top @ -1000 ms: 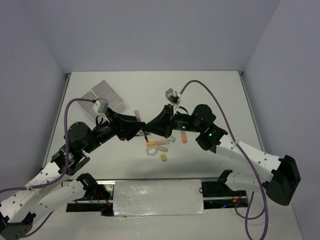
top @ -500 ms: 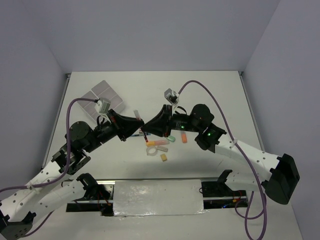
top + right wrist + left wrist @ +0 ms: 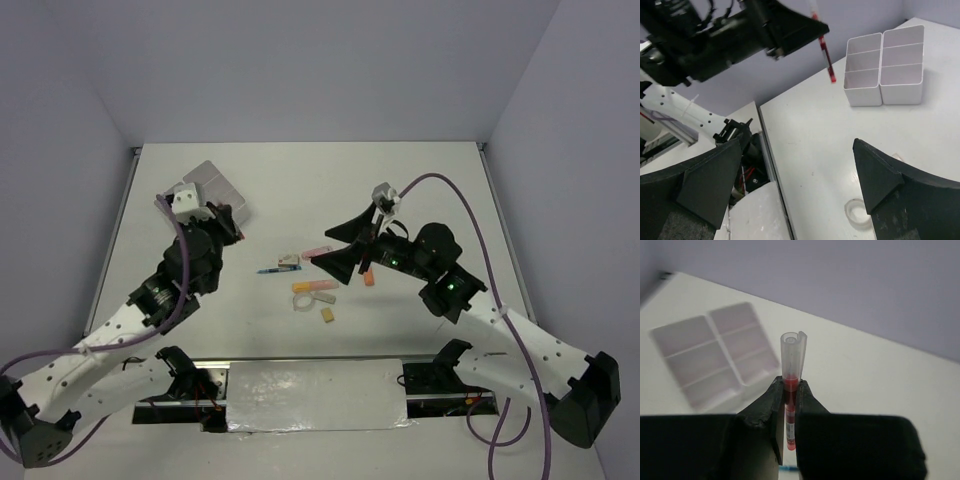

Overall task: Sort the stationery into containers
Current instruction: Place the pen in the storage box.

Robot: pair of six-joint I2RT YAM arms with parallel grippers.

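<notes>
Though lost against the left arm point(image 3: 150, 300) in the top view, red pen point(image 3: 791, 357) held aloft, clamped in tight-closed left gripper point(image 3: 790, 390) near white trays point(image 3: 715, 352) per both wrist views; right gripper point(image 3: 795, 165) gaping, empty.

Table point(image 3: 420, 180): white, matte, rectangular. Plain grey-lilac walls point(image 3: 300, 70) closed it in on the far, left and right sides. A small dark fitting point(image 3: 135, 151) sat at the far-left corner, and a second fitting point(image 3: 482, 147) at the far-right. A crinkled silvery sheet point(image 3: 315, 395) lay along the middle of the near edge, with a black rail point(image 3: 440, 400) running out from under it.
</notes>
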